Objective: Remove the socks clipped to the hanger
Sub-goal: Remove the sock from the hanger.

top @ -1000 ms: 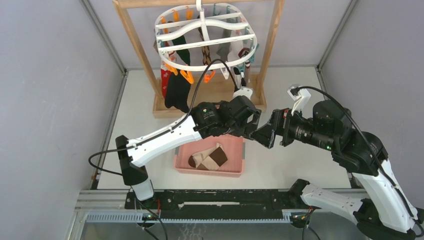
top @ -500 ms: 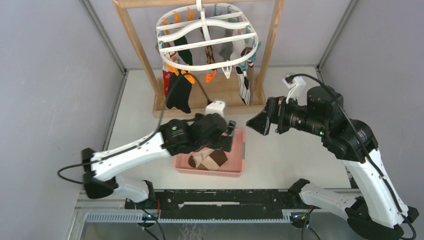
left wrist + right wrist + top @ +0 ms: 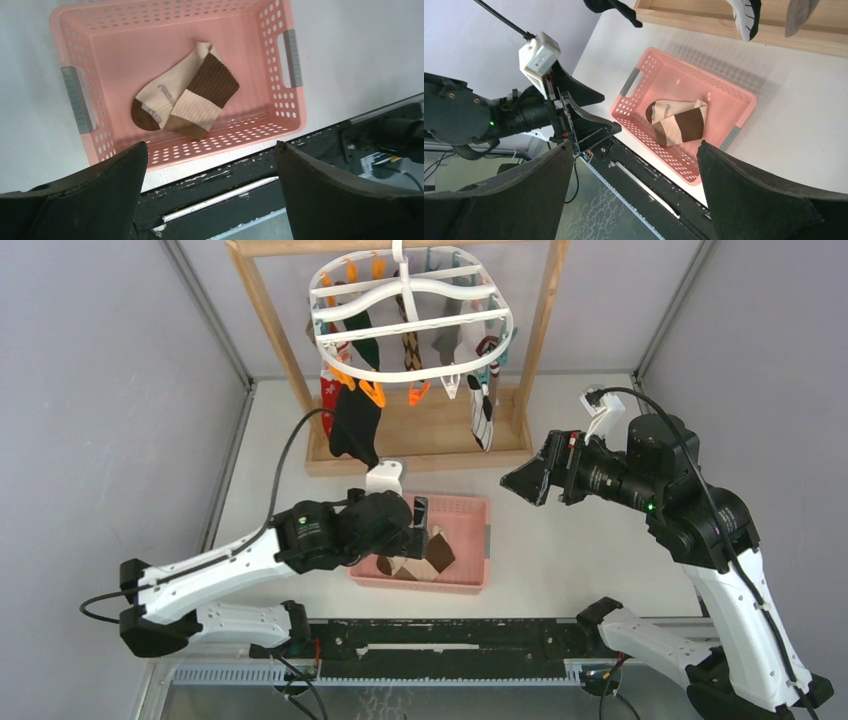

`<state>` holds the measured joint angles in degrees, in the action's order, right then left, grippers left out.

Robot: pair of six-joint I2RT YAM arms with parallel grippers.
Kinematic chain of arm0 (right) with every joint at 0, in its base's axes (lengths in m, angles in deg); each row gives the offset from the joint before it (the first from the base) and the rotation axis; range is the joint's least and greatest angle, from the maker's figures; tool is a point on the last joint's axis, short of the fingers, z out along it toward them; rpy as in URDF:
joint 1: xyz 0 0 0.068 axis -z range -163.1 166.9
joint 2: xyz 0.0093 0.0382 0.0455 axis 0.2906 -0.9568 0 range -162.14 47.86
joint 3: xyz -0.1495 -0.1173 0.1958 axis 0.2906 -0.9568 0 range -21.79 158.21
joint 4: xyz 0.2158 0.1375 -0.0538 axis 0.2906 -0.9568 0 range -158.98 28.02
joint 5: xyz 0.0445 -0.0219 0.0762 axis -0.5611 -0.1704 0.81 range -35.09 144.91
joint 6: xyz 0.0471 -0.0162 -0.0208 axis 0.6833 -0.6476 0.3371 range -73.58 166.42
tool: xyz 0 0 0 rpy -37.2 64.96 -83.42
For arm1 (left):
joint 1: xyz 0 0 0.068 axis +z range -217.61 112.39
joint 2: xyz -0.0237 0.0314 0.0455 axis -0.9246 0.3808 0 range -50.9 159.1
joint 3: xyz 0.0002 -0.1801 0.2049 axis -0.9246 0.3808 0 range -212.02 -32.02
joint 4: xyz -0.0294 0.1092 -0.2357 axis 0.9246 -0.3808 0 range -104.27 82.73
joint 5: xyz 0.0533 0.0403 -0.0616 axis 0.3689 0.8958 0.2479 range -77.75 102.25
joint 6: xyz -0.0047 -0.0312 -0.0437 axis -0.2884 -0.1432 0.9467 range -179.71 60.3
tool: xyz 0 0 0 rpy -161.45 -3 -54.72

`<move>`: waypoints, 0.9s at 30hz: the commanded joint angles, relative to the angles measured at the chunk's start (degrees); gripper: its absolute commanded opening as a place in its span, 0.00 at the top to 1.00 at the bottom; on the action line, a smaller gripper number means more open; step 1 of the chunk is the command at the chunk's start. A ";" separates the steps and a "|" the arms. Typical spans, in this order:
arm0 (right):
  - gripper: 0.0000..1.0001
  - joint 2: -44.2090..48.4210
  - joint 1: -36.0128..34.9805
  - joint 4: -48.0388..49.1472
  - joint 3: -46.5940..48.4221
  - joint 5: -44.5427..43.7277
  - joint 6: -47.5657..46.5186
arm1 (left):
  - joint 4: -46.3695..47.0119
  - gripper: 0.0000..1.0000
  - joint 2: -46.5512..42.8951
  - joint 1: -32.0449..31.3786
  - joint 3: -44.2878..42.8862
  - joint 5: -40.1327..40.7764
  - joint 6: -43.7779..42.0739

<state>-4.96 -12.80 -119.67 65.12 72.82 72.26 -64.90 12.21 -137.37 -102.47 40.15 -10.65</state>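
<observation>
The white hanger (image 3: pixel 410 315) hangs at the back with several socks clipped to it: a black sock (image 3: pixel 355 425), a red patterned one (image 3: pixel 327 398), a brown argyle one (image 3: pixel 412 345) and a white black-striped one (image 3: pixel 482 418). One folded beige-and-brown sock lies in the pink basket (image 3: pixel 472 506). My left gripper (image 3: pixel 420 532) hovers open over the basket's left half, nothing between its fingers (image 3: pixel 211 146). My right gripper (image 3: pixel 515 485) is open and empty in the air, right of the basket and in front of the hanger (image 3: pixel 635 144).
A wooden frame (image 3: pixel 420 445) carries the hanger, its base board lying across the back of the table. Grey walls close in both sides. A black rail (image 3: pixel 430 635) runs along the near edge. The left arm's cable (image 3: pixel 290 445) loops up near the frame.
My left arm has drawn back from in front of the hanger toward the near left, and is now over the basket. The right gripper has shifted slightly back toward the hanger. The hanger has swung a little.
</observation>
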 commanded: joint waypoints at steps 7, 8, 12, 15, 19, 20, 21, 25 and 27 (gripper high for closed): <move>0.00 1.91 6.73 -8.10 0.49 6.07 -1.10 | -0.02 0.00 11.38 -0.45 -11.92 -3.02 -5.15; 0.00 2.19 6.95 -9.06 0.64 6.20 -1.00 | -0.10 0.00 12.21 -0.55 -13.31 -3.17 -5.50; 0.00 3.39 6.95 -10.86 1.78 4.57 -0.69 | -0.37 0.00 12.83 -0.86 -16.52 -2.90 -5.67; 0.00 3.11 7.02 -11.71 3.46 2.25 -0.06 | -0.38 0.00 11.57 -1.10 -17.63 -2.73 -4.79; 0.00 2.57 7.02 -7.98 3.99 -1.23 0.87 | -0.77 0.00 10.59 -1.43 -18.98 -1.56 -5.79; 0.00 2.22 7.02 -6.56 3.71 -1.97 0.88 | -1.49 0.00 10.46 -1.48 -19.44 -1.12 -6.20; 0.00 1.85 6.99 -4.50 2.87 -2.75 0.95 | -2.35 0.00 10.31 -1.44 -19.89 -0.64 -6.43; 0.04 -0.12 6.99 7.02 -2.30 -5.19 0.38 | -6.42 0.00 8.27 -1.43 -20.59 1.67 -5.73; 0.05 -2.83 6.99 11.92 -3.55 -6.78 -0.31 | -6.66 0.00 6.34 -1.44 -19.02 2.92 -5.06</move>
<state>-3.03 -6.04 -121.66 64.25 70.46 72.48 -68.83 23.12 -138.49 -120.20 39.27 -15.57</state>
